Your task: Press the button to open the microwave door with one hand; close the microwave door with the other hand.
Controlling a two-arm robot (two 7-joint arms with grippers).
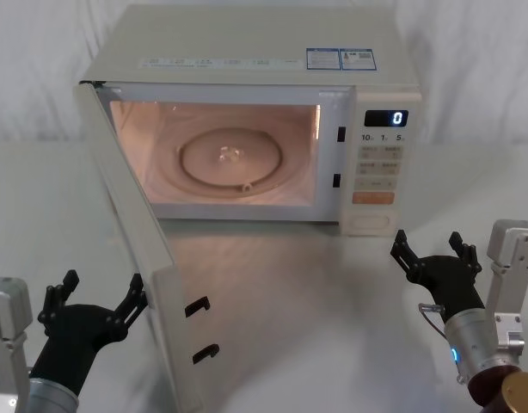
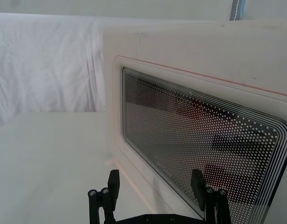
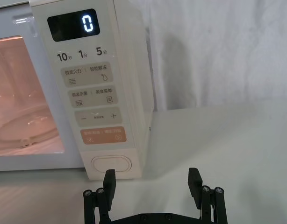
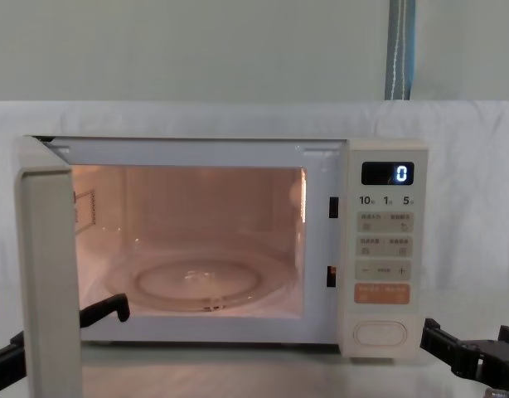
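Both end effectors sit low at the counter's (image 1: pixel 333 284) near edge, released: the left end effector (image 1: pixel 96 301) just outside the swung-open microwave door (image 1: pixel 131 249), the right end effector (image 1: pixel 436 249) near the button (image 1: pixel 371 224). Inside, the lit cavity holds a glass turntable (image 1: pixel 231 161).

My right gripper (image 3: pixel 153 179), fingers spread, hovers just short of the button (image 3: pixel 112 164), which sits directly below the orange key (image 3: pixel 104 136).

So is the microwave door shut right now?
No, the microwave door hangs swung wide open toward the left claw, leaving the lit cavity and its glass turntable exposed.
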